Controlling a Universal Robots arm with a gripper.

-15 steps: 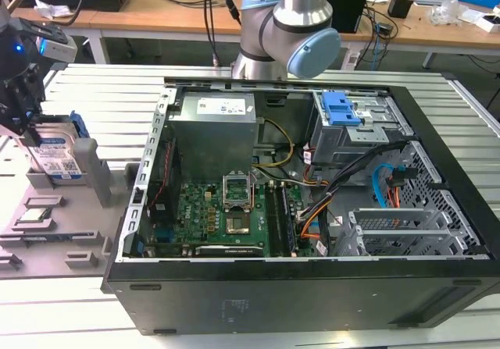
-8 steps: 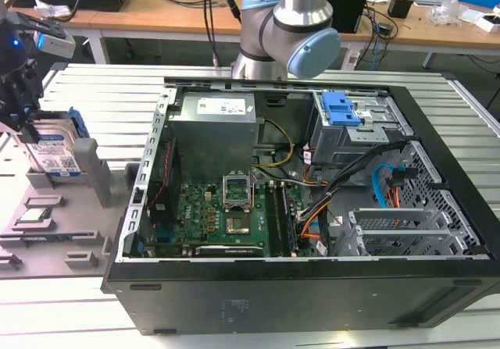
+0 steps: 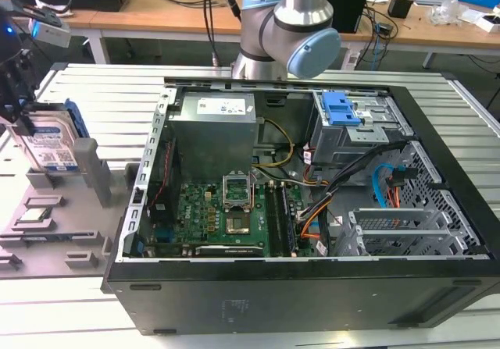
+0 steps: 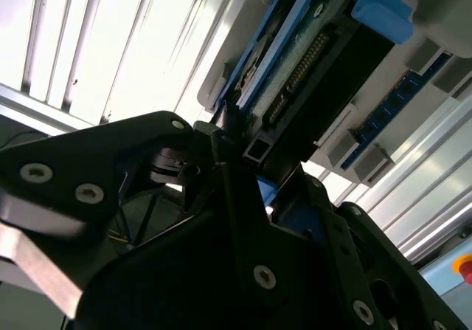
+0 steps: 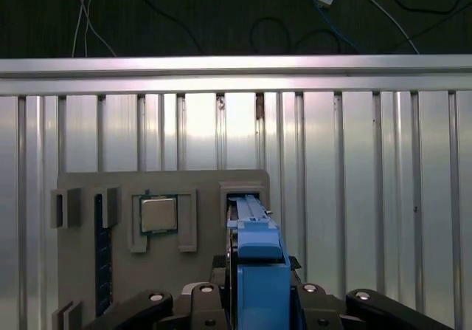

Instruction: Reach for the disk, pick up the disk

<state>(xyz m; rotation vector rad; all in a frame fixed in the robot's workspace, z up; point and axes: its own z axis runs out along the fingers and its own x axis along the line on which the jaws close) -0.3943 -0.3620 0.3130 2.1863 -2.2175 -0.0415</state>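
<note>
The disk [image 3: 51, 147], silver with a blue-and-white label and blue side rails, stands on edge in a slot of the grey fixture [image 3: 47, 232] at the exterior view's left. My gripper [image 3: 22, 119] comes down on its top edge from above. In the first wrist view the disk's blue rail [image 5: 258, 271] runs between two black fingers [image 5: 200, 291] that sit tight against both of its faces. In the second wrist view its circuit-board face [image 4: 310, 64] reaches away from the gripper [image 4: 254, 167], with one fingertip on its edge. The disk's lower end still looks seated in the slot.
An open black computer case [image 3: 312, 302] fills the middle and right of the slatted aluminium table, with a blue-latched drive cage [image 3: 344, 115] inside. The arm's base [image 3: 289, 29] stands behind it. The fixture also holds a small square chip [image 5: 158, 214] and a dark memory stick [image 5: 99, 249].
</note>
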